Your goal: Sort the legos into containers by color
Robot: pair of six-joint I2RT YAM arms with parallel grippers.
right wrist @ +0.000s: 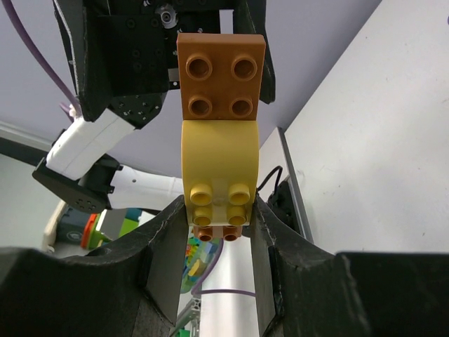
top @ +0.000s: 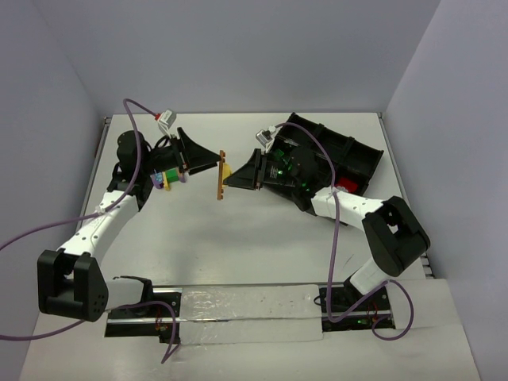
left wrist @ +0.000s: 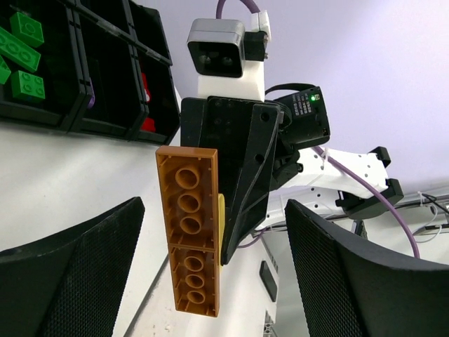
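Right, the right gripper is partly closed, pinching the yellow brick. Its long brown plate lies crosswise to those fingers, underside facing the left gripper, spread wide and empty.

The legos and tray are smooth plastic.

A long brown plate, studs showing, stands upright in mid-air, stuck to a yellow brick pinched in the right gripper. A mixed-colour cluster lies at the left. The black tray sits far right, with green bricks in one compartment and a red brick in another.
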